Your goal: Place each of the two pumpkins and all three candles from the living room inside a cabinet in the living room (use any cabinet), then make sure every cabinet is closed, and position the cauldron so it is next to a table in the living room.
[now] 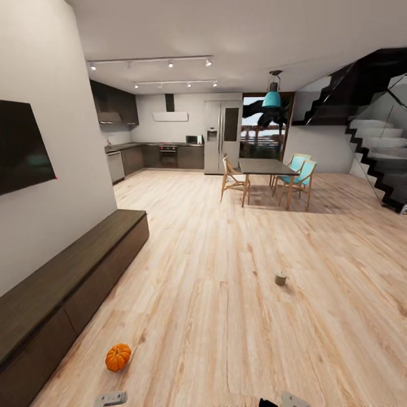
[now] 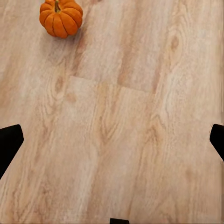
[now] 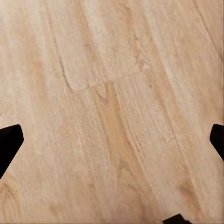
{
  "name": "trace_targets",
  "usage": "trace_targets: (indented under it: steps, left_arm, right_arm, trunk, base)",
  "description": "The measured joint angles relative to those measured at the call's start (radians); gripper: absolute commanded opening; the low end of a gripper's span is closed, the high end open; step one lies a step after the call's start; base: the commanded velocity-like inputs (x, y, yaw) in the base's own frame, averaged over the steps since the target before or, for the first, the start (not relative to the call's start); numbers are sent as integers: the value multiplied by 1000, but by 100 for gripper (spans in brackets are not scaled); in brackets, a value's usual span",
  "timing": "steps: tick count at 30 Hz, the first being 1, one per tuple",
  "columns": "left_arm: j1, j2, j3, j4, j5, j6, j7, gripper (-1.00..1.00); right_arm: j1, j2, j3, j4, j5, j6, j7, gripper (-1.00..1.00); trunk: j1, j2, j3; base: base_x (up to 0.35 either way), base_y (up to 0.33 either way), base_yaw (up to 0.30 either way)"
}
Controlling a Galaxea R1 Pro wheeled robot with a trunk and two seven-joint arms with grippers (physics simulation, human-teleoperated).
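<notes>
Orange ribbed pumpkin (image 1: pixel 118 357) with short dark stem: on pale plank floor (image 1: pixel 226 316), 11 o'clock, beside long dark brown cabinet (image 1: pixel 68 288). Likely light, rigid, smooth; best gripped across ribbed flanks. Squat grey-beige candle (image 1: pixel 280 277): 1 o'clock. Left gripper (image 2: pixel 112 140), right gripper (image 3: pixel 112 140): spread wide, empty.

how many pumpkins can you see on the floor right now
1. A pumpkin lies on the wooden floor near the low dark cabinet, by the robot's left side. Any other may be out of view.
</notes>
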Motion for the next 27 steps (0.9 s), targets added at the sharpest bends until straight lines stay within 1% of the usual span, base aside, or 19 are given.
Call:
trace_targets:
  steps: [5,27]
  left_arm:
    - [0,0,1,0,1,0,0,100]
    - [0,0,2,0,3,-2,1,100]
  right_arm:
    - [1,1,-1,0,2,-6,0,100]
    - [3,4,-2,0,3,-9,0,100]
  trunk:
    - [-19,35,13]
    - [-104,189,82]
  base:
    - [0,0,-75]
    - [0,0,-5]
